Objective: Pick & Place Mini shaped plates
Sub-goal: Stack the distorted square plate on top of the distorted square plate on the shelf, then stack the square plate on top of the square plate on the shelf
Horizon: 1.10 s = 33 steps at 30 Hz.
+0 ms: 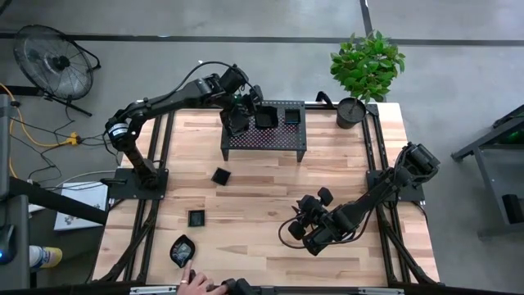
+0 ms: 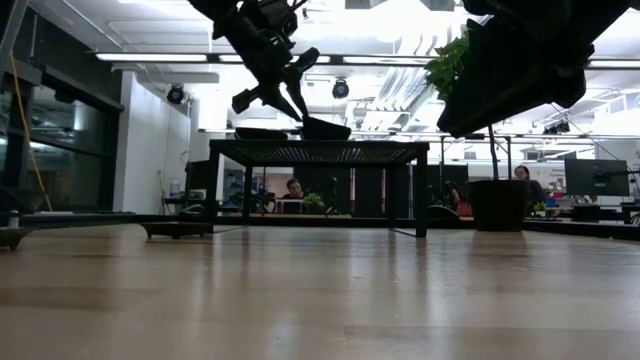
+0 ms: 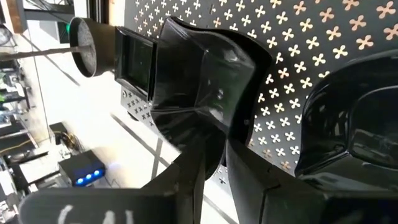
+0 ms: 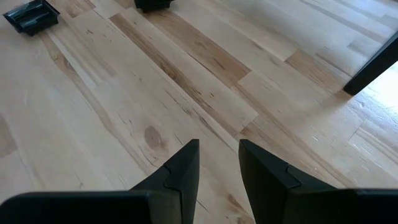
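Observation:
My left gripper is over the left part of the black perforated rack at the table's far side, shut on a glossy black mini plate. Two more mini plates sit on the rack top. Three others lie on the table: a square one, another square one and a wavy-edged one. My right gripper hovers open over bare wood at right-centre; its fingers hold nothing. My left gripper pinches the mini plate by its rim, one finger on each side of the wall. In the low view the fingers slant down onto it from the left. The plate sits at the rack's top surface; whether it rests there I cannot tell.
A person's hand reaches in at the near edge beside the wavy plate. A black plant pot with a green plant stands at the far right corner, next to the rack. Bare wood lies between the rack and my right gripper.

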### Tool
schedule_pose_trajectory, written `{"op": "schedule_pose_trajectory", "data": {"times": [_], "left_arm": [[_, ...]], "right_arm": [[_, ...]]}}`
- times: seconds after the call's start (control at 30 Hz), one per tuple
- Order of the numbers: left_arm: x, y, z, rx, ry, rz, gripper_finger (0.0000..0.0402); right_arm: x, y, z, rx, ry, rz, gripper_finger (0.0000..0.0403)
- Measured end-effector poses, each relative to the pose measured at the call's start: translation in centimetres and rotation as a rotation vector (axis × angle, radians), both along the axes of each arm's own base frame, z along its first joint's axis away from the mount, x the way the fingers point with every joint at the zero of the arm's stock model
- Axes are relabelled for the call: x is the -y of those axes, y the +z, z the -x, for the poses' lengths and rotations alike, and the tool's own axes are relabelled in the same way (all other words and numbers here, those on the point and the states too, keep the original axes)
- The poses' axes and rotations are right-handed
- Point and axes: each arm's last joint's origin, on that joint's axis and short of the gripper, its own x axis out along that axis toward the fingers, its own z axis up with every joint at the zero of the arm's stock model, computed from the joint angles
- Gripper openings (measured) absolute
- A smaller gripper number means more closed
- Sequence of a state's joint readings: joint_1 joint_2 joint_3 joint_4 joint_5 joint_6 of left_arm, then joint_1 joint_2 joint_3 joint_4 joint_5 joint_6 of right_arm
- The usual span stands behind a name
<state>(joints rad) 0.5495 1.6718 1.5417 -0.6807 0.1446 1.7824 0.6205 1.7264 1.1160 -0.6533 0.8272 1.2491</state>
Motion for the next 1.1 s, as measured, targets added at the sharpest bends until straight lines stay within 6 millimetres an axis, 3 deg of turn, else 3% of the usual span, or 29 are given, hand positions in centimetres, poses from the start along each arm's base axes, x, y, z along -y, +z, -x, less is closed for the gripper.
{"op": "schedule_pose_trajectory", "data": {"times": [0.23,0.47,0.77,1.1], "left_arm": [[0.0,0.0,0.0,-0.001,0.016,0.004,0.0063],[0.5,-0.2,0.0,-0.065,0.175,-0.038,0.0063],[4.2,-0.4,0.1,-0.180,0.424,-0.023,0.0062],[9.0,0.1,2.0,-0.313,0.496,0.088,0.0062]], "right_arm": [[-0.1,0.0,0.0,-0.004,0.003,-0.010,0.0108],[-0.1,0.0,0.0,-0.004,0.002,-0.017,0.0108],[-0.1,0.0,0.0,-0.004,0.003,-0.015,0.0108],[-0.1,0.0,0.0,-0.010,0.015,0.003,0.0108]]}}
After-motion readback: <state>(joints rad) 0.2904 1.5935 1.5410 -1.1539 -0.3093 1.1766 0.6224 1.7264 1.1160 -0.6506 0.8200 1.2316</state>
